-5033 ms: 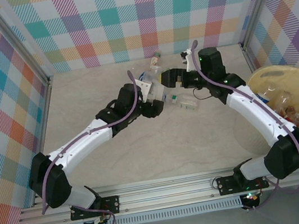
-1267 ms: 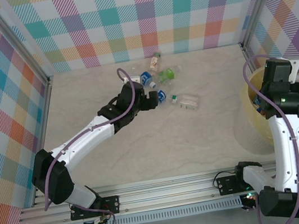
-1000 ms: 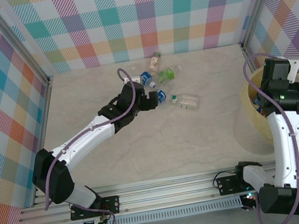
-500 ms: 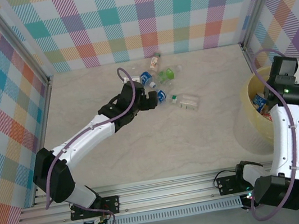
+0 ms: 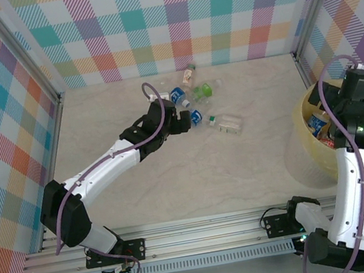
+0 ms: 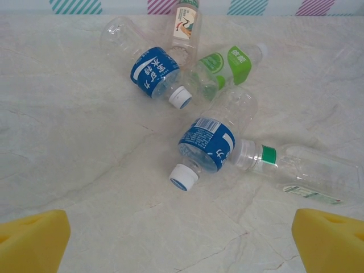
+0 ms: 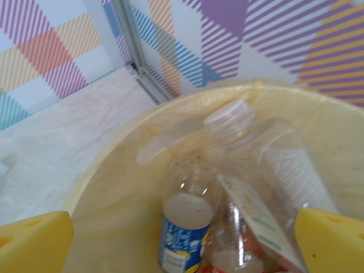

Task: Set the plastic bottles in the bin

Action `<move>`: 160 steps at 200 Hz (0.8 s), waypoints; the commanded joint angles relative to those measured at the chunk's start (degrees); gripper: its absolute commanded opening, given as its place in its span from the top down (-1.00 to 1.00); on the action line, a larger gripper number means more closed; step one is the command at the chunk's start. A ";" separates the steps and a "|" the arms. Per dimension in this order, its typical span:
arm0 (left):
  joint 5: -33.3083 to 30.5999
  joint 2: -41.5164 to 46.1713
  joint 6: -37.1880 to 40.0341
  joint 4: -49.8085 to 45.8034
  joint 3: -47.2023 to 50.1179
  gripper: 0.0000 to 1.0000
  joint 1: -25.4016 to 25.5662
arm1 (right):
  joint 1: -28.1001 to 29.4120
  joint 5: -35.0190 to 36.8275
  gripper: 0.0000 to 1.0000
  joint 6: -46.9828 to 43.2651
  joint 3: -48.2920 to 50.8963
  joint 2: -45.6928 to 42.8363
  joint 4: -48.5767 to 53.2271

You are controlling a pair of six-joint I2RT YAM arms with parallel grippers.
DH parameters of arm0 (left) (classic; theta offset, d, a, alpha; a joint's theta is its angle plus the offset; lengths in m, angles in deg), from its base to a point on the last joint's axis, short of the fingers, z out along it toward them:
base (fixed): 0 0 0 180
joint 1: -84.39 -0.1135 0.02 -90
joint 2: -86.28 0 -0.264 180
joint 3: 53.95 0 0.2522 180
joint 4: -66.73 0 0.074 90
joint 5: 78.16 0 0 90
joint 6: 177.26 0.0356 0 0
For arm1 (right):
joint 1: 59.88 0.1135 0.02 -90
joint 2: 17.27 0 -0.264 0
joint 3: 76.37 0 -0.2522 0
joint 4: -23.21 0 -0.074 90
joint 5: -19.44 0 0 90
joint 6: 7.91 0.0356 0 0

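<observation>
Left fingers [image 6: 34, 242], spread and empty, hover above five plastic bottles [image 6: 224, 68] on the bench [image 6: 85, 187]; right fingers [image 7: 327, 239] gape empty over the bin [image 7: 108, 193] holding several. Next, the left should straddle the nearest blue-labelled bottle [image 6: 207, 142] and close.

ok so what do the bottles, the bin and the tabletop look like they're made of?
Plastic bottles: thin clear plastic, glossy. The table shows through them, and they have printed label wraps.
Bin: probably plastic, pale yellow and smooth, with a soft sheen on the wall.
Tabletop: cream marble look with grey veins, low gloss. Could be laminate or a printed sheet; can't tell.
</observation>
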 commanded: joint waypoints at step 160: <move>-2.93 -0.32 -7.52 -2.79 1.22 -1.00 -4.58 | 28.40 -15.50 -0.99 23.27 7.10 4.33 -16.42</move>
